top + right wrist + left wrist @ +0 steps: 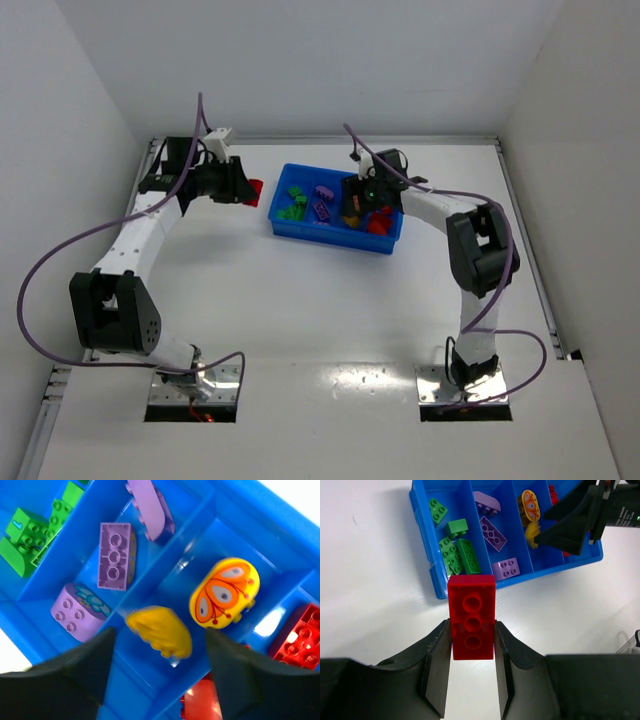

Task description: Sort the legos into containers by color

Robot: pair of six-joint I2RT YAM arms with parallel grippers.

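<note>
- The red brick (471, 605), a two-by-four piece with its hollow underside showing, sits pinched by its long sides between the two dark fingers of the left gripper (471, 627), which is clamped on it.
- From above, that brick (254, 190) is outside the blue tray (330, 236), just beside its left end. It hangs well above the table (300, 320).
- The tray lies across the far middle of the table, its four compartments side by side.
- The compartment nearest the left gripper holds the green bricks (459, 555), several lying loose and overlapping.
- The next one holds the purple bricks (493, 533): a long flat one, a rounded one and a small one near the front wall.
- The third holds an oval yellow piece (225, 592) with an orange butterfly pattern, lying flat on the floor.
- In that same compartment a yellow brick (159, 631) shows up blurred, close to the divider on the purple side.
- The right gripper (159, 640) hangs over this compartment with its fingers spread, a gap on each side of the yellow brick, so it grips nothing.
- The last compartment, at the tray's right end, holds red pieces (300, 637), partly cut off at the edge of the wrist view.
- Both arms reach in from the near edge, each trailing a purple cable (40, 270).
</note>
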